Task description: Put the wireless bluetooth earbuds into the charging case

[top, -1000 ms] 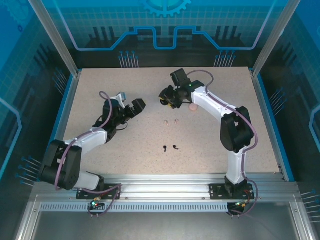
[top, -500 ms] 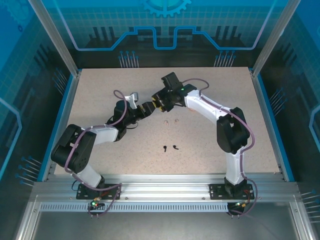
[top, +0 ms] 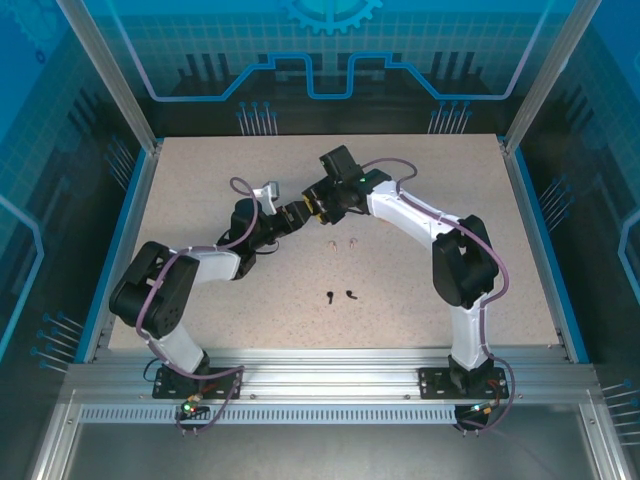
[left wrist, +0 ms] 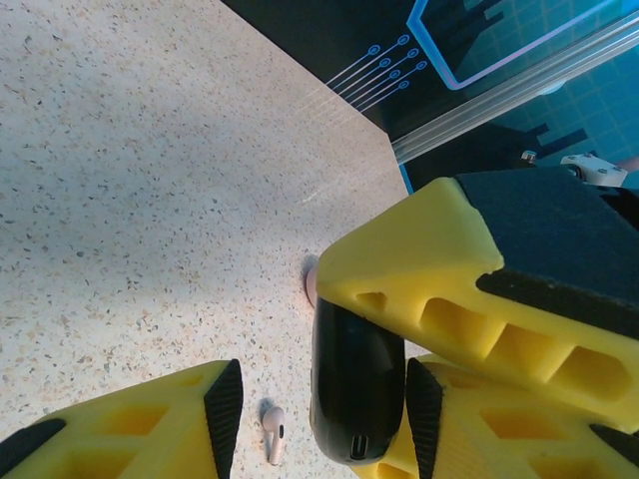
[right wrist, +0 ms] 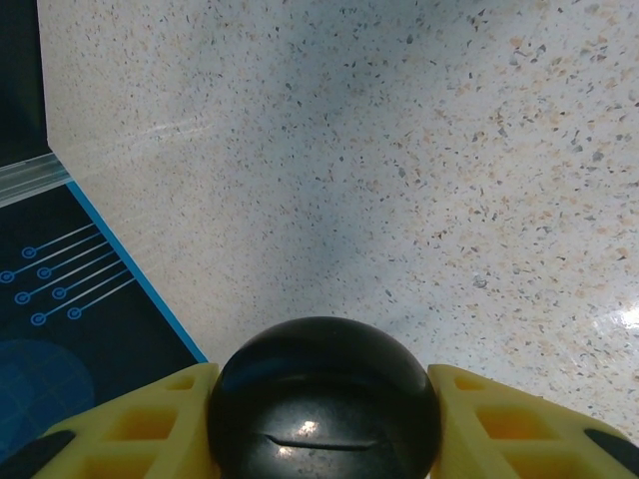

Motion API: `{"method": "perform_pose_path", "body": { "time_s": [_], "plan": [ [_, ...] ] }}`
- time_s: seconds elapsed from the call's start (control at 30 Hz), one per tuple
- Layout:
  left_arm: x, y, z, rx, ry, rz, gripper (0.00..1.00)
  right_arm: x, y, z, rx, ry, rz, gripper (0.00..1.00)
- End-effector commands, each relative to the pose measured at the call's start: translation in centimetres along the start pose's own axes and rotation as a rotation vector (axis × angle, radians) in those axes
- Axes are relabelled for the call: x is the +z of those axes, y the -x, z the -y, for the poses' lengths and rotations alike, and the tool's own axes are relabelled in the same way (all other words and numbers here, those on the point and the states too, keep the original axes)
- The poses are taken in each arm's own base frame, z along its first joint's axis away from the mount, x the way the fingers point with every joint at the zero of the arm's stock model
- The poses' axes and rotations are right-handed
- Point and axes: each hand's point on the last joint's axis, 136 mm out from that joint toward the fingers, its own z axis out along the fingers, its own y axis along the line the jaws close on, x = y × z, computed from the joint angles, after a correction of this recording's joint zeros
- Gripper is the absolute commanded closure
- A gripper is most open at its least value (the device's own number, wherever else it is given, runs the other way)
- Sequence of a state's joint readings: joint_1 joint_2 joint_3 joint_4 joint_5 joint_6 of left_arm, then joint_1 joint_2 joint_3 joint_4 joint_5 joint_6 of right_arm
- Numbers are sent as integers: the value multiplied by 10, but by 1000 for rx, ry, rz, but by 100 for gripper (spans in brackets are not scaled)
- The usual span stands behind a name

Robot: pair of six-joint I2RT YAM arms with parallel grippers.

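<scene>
While the left gripper point(top: 290, 214) reaches toward mid-table with its jaws about half open, the black charging case point(left wrist: 356, 394) sits between its pads. The case is close against one pad, with bare table showing on its other side. I read this as a handover or a two-handed hold, with the left tool set to brace or take the case so the lid can be worked open.

Just to the right, the right gripper point(top: 320, 201) is clamped on that same case, one yellow finger on each side of the round shell. It appears to be raised above the tabletop point(top: 200, 170). A thin line across the shell is probably the lid seam. It looks closed, so I judge that no earbud is inside yet.

The earbuds lie loose on the table. The pale pink earbuds point(top: 332, 243) are side by side near the grippers, and the black earbuds point(top: 351, 294) are further toward the arm bases.

Whether the left pad actually touches the case cannot be told. A pinkish curve point(left wrist: 311, 282) peeks from behind the right gripper's finger, too cut off to name. From overhead the two tools overlap, so the grip is hard to make out there.
</scene>
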State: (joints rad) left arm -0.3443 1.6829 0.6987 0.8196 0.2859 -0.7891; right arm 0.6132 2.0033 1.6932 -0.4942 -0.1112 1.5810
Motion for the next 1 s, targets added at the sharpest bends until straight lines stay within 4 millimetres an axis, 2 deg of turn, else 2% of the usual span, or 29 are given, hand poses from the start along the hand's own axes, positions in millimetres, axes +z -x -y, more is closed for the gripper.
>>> {"method": "perform_pose_path", "body": {
  "time_s": [0.0,0.27,0.6,0.67,0.73,0.83,0.97],
  "plan": [
    [6,8,16,7,-56,35,51,-16,-13,-21,-1,60,-3,57],
    [6,9,17,-6,-45,103,56,-15,-16,-27,62,97,1,58],
    [6,12,11,-22,-22,139,63,-16,-15,-20,74,89,18,58],
    [4,12,10,-23,-16,146,62,-16,-13,-18,80,87,26,58],
    [2,13,11,-20,-16,149,55,-17,-11,-15,84,83,32,58],
    [-1,14,11,-14,-8,156,50,-17,-9,-13,90,81,37,58],
    [-2,15,12,-7,-4,162,50,-16,-8,-12,95,80,38,58]
  ]
}}
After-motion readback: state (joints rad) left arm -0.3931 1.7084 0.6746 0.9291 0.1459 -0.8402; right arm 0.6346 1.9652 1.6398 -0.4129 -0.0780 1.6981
